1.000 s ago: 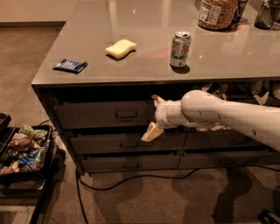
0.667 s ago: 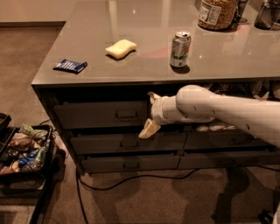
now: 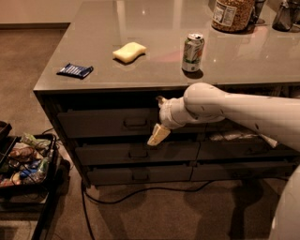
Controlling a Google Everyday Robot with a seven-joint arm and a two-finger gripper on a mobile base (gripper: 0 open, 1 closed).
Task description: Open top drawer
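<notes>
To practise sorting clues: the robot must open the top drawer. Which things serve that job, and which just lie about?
Job in hand:
top drawer
handle
pincer, beside that handle

Lying about, on the counter:
sponge
can
blue packet
jar

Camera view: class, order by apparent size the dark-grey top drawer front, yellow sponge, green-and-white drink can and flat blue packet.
Largest: dark-grey top drawer front, gripper beside its handle.
Next: drink can and yellow sponge, too alike to rank.
Smallest: blue packet.

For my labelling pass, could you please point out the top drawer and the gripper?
top drawer (image 3: 93, 123): camera view, front panel, left of handle (image 3: 135, 123).
gripper (image 3: 159, 120): camera view, its middle, right of that handle.
</notes>
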